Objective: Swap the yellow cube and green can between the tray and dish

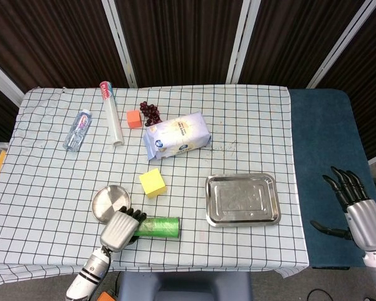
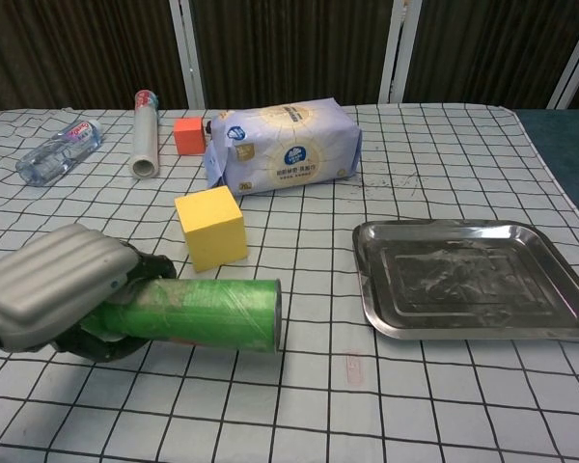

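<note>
The left hand [image 1: 120, 228] grips the green cylindrical can [image 1: 158, 227] around its near end, holding it on its side, its open end pointing toward the rectangular steel tray [image 1: 242, 199]. In the chest view the can [image 2: 188, 314] appears lifted above the checked tablecloth [image 2: 299, 405], though whether it touches the cloth cannot be told. The can is left of the tray and nearer the robot. The round steel dish [image 1: 108, 202] lies well left of the tray, just behind the left hand. The yellow foam cube [image 1: 153, 183] sits on the cloth between dish and tray, closer to the dish, inside neither. The tray holds nothing. The right hand [image 1: 354, 207] hangs off the table, right of the tray, over the blue mat [image 1: 323, 157], fingers spread and holding nothing.
</note>
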`<state>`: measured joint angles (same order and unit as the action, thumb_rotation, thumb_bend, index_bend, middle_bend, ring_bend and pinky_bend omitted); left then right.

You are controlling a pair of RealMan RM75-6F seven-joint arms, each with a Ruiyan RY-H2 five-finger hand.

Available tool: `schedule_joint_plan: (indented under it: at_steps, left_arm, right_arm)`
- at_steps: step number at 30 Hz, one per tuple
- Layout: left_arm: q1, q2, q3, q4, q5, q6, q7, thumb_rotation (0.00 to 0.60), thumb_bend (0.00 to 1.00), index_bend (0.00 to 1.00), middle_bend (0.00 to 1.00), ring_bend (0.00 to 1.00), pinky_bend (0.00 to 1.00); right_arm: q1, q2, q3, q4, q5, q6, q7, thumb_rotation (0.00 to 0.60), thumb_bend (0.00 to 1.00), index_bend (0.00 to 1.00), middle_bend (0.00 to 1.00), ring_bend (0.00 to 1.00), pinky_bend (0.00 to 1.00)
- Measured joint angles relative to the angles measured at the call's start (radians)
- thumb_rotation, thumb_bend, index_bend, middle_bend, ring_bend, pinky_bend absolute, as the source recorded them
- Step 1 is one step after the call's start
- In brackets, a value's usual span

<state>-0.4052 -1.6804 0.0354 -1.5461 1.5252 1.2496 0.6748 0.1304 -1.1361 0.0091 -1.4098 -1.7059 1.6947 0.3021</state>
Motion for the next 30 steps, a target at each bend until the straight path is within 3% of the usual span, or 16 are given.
schedule_joint_plan:
  at_steps: [4, 7, 10, 13, 25, 30]
  left_arm:
    - [-0.009, -0.057, -0.018, 0.051, -0.023, -0.026, 0.014, 0.600, 0.50, 0.39, 0.47, 0.46, 0.49]
    - [-0.004, -0.078, -0.029, 0.062, -0.037, -0.015, 0.044, 0.600, 0.48, 0.27, 0.35, 0.36, 0.41]
    - [0.004, -0.090, -0.035, 0.054, -0.060, -0.010, 0.087, 0.600, 0.45, 0.06, 0.14, 0.16, 0.24]
    - [0.009, -0.085, -0.035, 0.015, -0.083, -0.014, 0.115, 0.600, 0.41, 0.00, 0.00, 0.01, 0.13]
    - [0.025, 0.041, -0.018, -0.249, -0.131, -0.008, 0.215, 0.600, 0.37, 0.00, 0.00, 0.00, 0.11]
    - [0.007, 0.070, -0.064, -0.269, -0.103, 0.012, 0.204, 0.600, 0.37, 0.00, 0.00, 0.00, 0.11]
  right_arm:
    - [0.001, 0.006, 0.003, -0.002, 0.002, -0.008, 0.007, 0.600, 0.08, 0.21, 0.02, 0.00, 0.03]
    - [-0.001, 0.008, 0.002, -0.004, -0.003, -0.007, 0.013, 0.600, 0.08, 0.21, 0.02, 0.00, 0.03]
    - [-0.004, 0.007, 0.004, -0.003, -0.007, -0.001, 0.015, 0.600, 0.08, 0.21, 0.02, 0.00, 0.03]
    - [-0.005, 0.006, 0.006, -0.003, -0.004, -0.004, 0.013, 0.600, 0.08, 0.21, 0.02, 0.00, 0.03]
    - [-0.006, 0.007, 0.010, -0.005, -0.007, -0.012, 0.016, 0.600, 0.08, 0.22, 0.02, 0.00, 0.03]
    - [-0.005, 0.008, 0.007, -0.007, -0.014, -0.017, 0.013, 0.600, 0.08, 0.22, 0.02, 0.00, 0.03]
